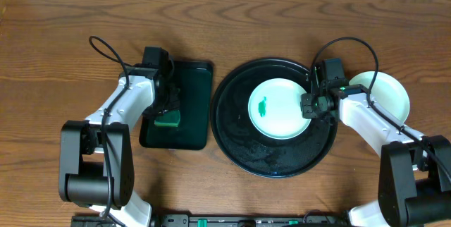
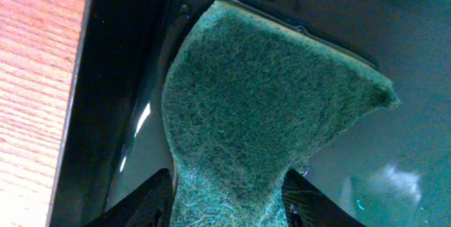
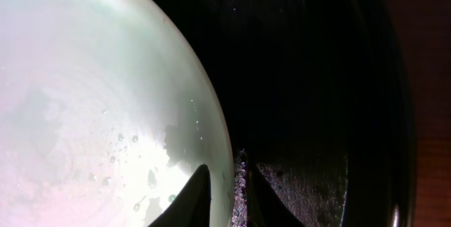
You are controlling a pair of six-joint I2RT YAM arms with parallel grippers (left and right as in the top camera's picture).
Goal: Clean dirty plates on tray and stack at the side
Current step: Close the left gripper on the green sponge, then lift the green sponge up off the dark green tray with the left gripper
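While the right tool [image 3: 229,185] is closed on the rim of the smeared plate [image 1: 278,111] lying in the round tray [image 1: 236,139], the left tool [image 1: 166,113] grips a green sponge [image 2: 261,114] over the small tray [image 1: 194,93]. Wiping seems the step; next the sponge must reach the smear [image 1: 263,105].

A green-smeared mint plate [image 1: 280,108] lies in the black tray [image 1: 236,141]; a second plate [image 1: 389,94] sits just outside.
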